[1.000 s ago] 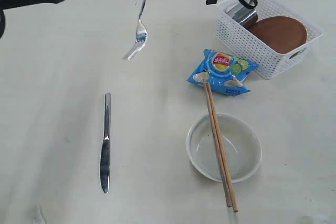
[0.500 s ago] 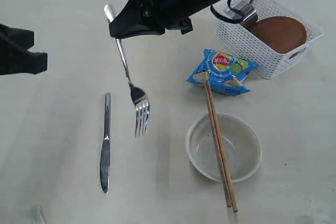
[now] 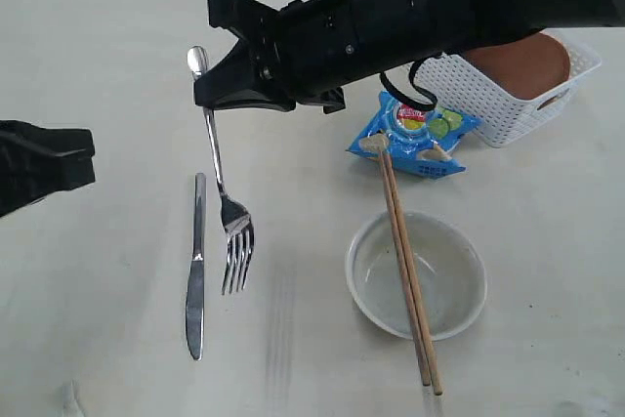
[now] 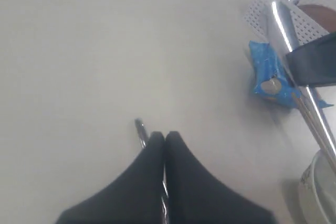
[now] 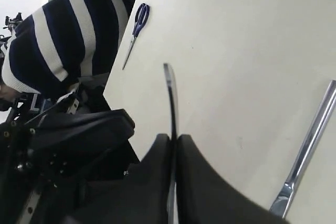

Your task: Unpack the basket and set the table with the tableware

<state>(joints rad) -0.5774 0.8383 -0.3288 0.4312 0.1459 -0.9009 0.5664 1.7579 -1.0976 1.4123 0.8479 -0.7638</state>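
Steel fork (image 3: pixel 223 192): hangs centre-left of exterior frame, long axis near vertical, tines down, just right of flat steel knife (image 3: pixel 196 266) lying on pale cream table (image 3: pixel 98 46). Your right gripper (image 3: pixel 213 95) is clamped on handle near top, and the fork runs down-frame from it. Left gripper (image 3: pixel 86 157) at left edge, empty. Tines touching table or hovering: cannot tell. Only left wrist view shows left fingers pressed together. Only right wrist view shows handle pinched edge-on.
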